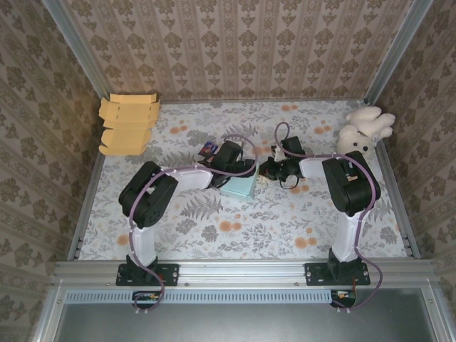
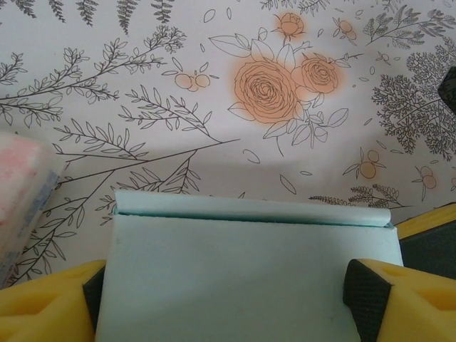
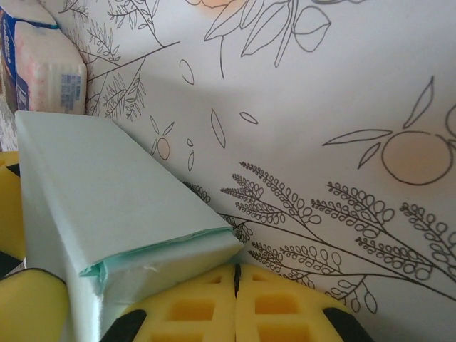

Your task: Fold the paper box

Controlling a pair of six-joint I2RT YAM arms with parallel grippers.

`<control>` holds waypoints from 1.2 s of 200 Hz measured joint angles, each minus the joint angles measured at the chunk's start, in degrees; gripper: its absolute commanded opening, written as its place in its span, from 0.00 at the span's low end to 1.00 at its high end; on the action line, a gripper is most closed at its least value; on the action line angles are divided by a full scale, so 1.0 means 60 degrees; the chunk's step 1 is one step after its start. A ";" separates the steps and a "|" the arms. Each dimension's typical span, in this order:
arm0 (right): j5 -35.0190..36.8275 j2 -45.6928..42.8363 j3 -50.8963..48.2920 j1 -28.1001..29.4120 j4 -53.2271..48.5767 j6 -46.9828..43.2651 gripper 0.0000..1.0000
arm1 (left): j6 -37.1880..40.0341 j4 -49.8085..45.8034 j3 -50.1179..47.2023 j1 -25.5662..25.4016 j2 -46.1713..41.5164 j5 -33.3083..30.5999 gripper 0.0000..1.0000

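Paper box [image 1: 239, 188]: pale mint, plain, rectangular, folded up and closed. Sits near middle of desk [image 1: 285, 231], set at slight angle to desk edges. Broad flat face turned up toward my left wrist camera, with rolled lip along far edge and small gaps at both far corners. Box spans width between pads of my left tool [image 2: 228, 291], side edges against both pads. Near end shows tucked flap, paper slightly crumpled at corner. That end lies just beside pressed-together fingertips of my right tool [image 3: 235, 292].
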 measured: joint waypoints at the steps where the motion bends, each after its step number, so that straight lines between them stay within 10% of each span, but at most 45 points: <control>1: 0.0004 0.0000 0.0000 0.0000 0.0000 0.0000 0.07 | 0.0000 0.0000 0.0000 0.0000 0.0000 -0.0007 0.82; 240: 0.1067 -0.2084 -0.1730 0.0481 0.0685 -0.0029 0.08 | -0.0514 0.0215 -0.2743 0.0324 -0.3483 0.0714 0.91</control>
